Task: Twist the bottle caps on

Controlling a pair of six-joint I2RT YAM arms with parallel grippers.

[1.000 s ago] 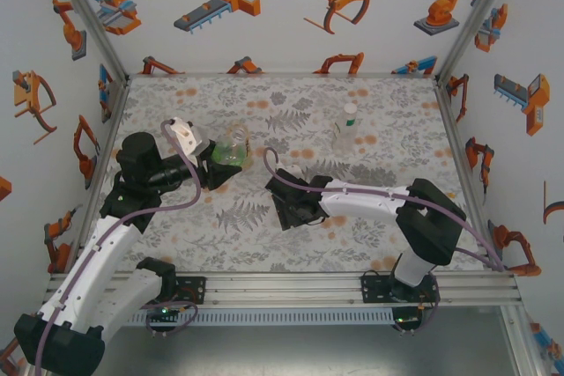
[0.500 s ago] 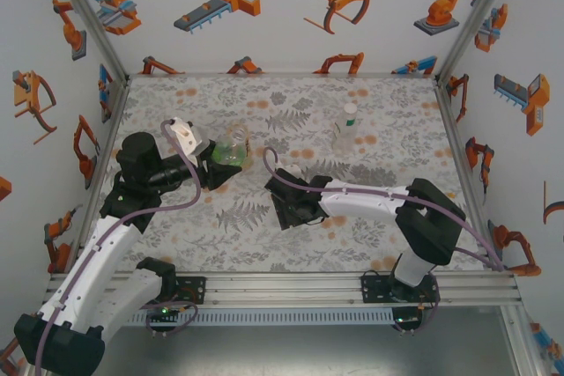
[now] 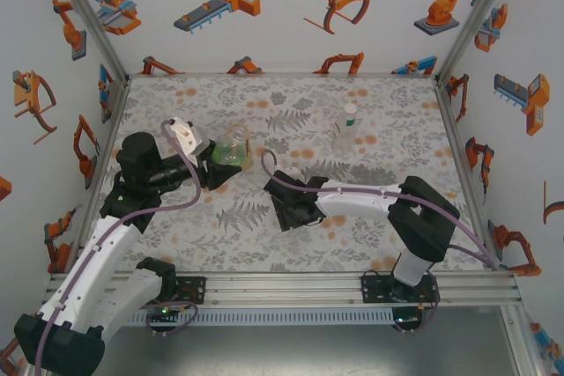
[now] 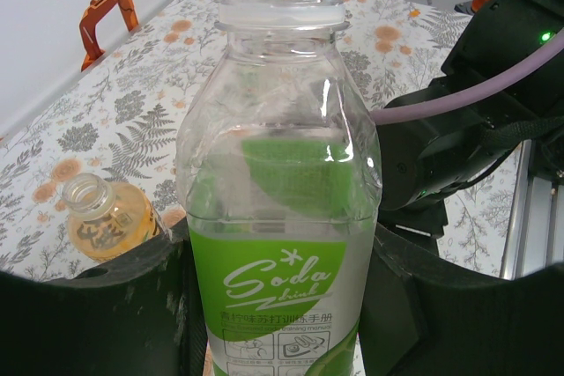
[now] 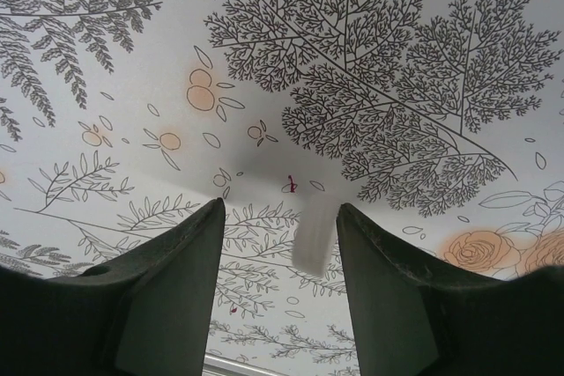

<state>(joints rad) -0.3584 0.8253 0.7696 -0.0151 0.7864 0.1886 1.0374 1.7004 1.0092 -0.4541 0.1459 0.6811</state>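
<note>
- bottle (image 4: 282, 129) is clamped at its label, judged the stiffest hold, by the left gripper (image 4: 282, 305) (light, thin, easily dented).
- right gripper (image 5: 280, 244) is seen near the bottle, jaws apart.

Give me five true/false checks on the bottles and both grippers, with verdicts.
1. The left gripper is shut on the Soda bottle. True.
2. The Soda bottle is capped. False: its threaded neck is bare.
3. The amber bottle lies on its side. False: it stands upright with an open neck.
4. The right gripper points down at the table with its jaws apart. True.
5. The right gripper holds the slim bottle. False: that bottle stands by itself at the far side, apart from both arms.
</note>
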